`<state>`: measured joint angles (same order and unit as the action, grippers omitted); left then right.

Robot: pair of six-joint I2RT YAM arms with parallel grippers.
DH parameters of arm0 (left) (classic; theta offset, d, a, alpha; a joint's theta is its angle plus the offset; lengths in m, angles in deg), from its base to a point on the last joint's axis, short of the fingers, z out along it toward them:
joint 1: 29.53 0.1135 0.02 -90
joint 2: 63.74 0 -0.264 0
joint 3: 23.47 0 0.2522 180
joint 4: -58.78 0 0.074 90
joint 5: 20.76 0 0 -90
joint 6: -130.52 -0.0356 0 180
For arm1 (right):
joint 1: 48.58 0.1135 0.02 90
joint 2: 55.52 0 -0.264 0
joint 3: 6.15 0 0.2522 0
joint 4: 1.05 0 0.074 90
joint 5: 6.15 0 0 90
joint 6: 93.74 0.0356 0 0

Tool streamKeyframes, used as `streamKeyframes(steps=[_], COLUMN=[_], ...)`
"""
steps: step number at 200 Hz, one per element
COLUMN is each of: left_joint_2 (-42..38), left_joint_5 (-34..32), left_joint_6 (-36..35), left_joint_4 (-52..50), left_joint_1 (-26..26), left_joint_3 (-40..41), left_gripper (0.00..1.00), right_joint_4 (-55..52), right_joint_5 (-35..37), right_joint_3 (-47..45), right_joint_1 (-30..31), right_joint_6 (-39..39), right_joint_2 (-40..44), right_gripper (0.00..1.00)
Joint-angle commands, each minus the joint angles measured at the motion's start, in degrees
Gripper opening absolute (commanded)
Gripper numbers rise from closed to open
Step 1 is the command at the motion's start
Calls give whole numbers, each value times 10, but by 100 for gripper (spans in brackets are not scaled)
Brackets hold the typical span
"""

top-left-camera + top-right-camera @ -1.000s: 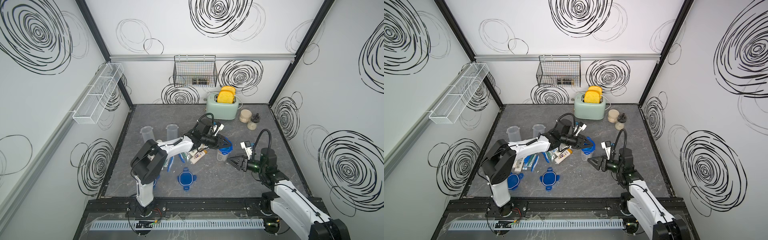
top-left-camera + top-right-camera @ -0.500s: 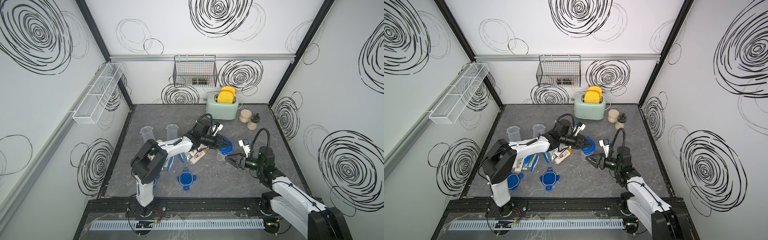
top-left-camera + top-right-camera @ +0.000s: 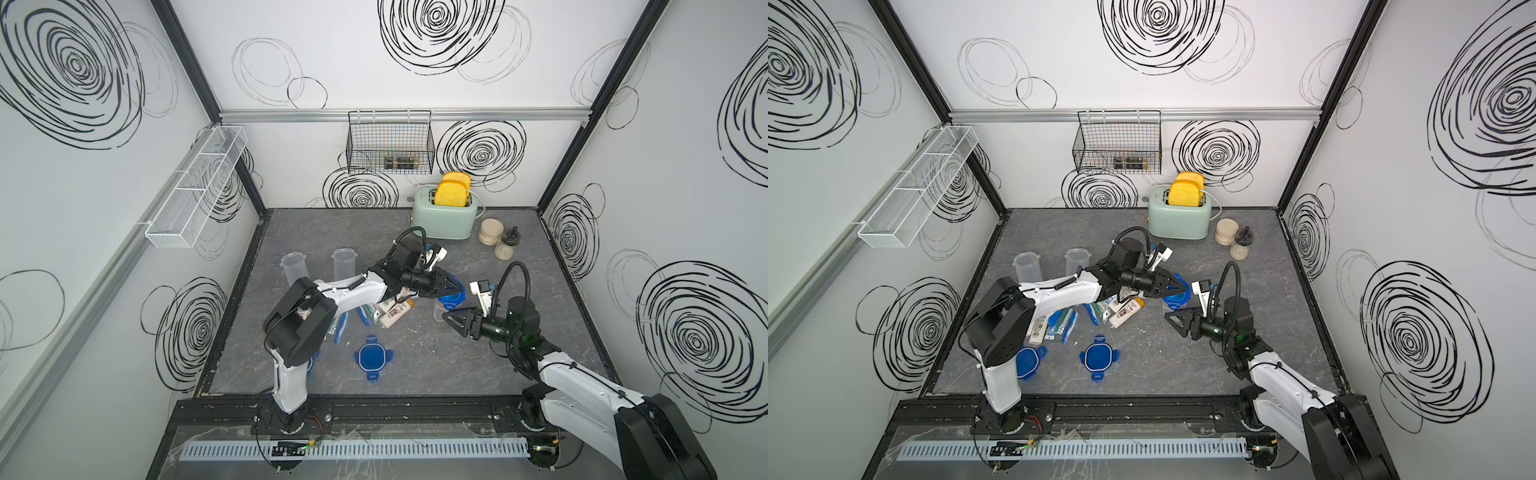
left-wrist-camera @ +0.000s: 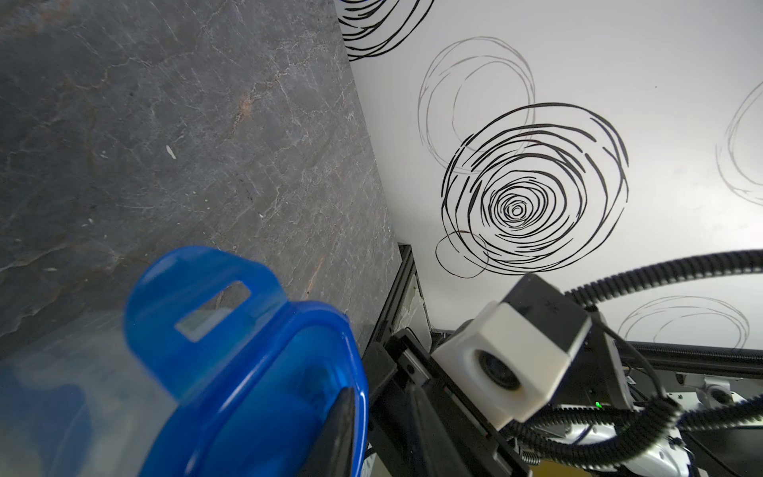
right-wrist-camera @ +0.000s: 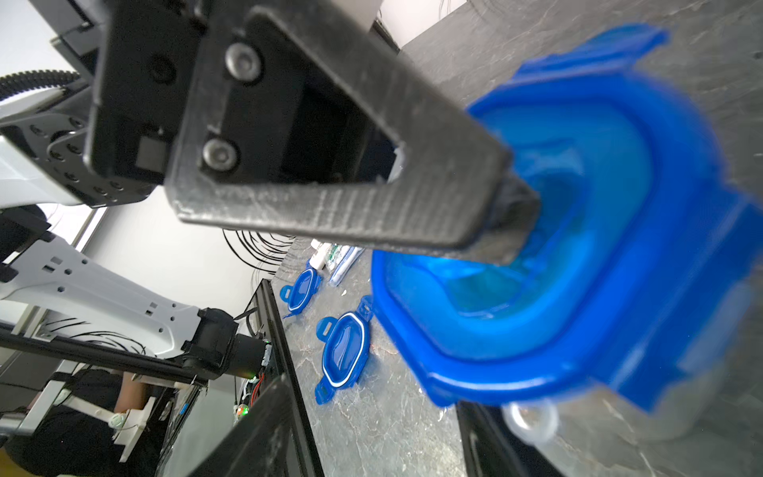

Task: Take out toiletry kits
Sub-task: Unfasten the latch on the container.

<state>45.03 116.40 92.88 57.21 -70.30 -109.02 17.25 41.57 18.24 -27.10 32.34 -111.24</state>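
Loose toiletry kits lie under my left arm: a cream bottle with a tan cap (image 3: pixel 397 314) (image 3: pixel 1126 311), blue toothbrushes (image 3: pixel 1068 326) and a tube (image 3: pixel 1038 329). To their right stands a clear container (image 3: pixel 441 308) with a blue lid (image 3: pixel 451 296) (image 3: pixel 1176 297) (image 5: pixel 578 256). What it holds cannot be made out. My left gripper (image 3: pixel 458 286) (image 3: pixel 1185 286) is shut on that lid, and one of its fingers (image 4: pixel 342 429) lies inside the lid's rim. My right gripper (image 3: pixel 452 324) (image 3: pixel 1175 325) (image 5: pixel 371 433) is open and low beside the container's base, with bare table between its fingers.
Two lidless clear containers (image 3: pixel 294 268) (image 3: pixel 345 264) stand at the back left. Loose blue lids (image 3: pixel 372 357) (image 3: pixel 1025 361) lie near the front. A mint toaster (image 3: pixel 444 218) and two jars (image 3: pixel 490 230) (image 3: pixel 505 247) stand at the back. A wire basket (image 3: pixel 390 143) hangs on the wall.
My right gripper has moved left, up to the lidded container. The left gripper has stayed on the lid.
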Motion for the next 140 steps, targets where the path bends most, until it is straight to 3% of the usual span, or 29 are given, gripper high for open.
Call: streamKeyframes(steps=[1, 140], left_joint_2=[29, 36], left_joint_5=[-26, -29], left_joint_6=[-4, -2], left_joint_4=[-46, -29], left_joint_1=[1, -3], left_joint_3=[7, 30], left_gripper=[27, 27], right_joint_4=[35, 201], right_joint_5=[14, -36], right_joint_3=[-7, -5], right_joint_1=[1, -15], right_joint_6=[-1, 29], right_joint_2=[-8, -51], right_gripper=[65, 65])
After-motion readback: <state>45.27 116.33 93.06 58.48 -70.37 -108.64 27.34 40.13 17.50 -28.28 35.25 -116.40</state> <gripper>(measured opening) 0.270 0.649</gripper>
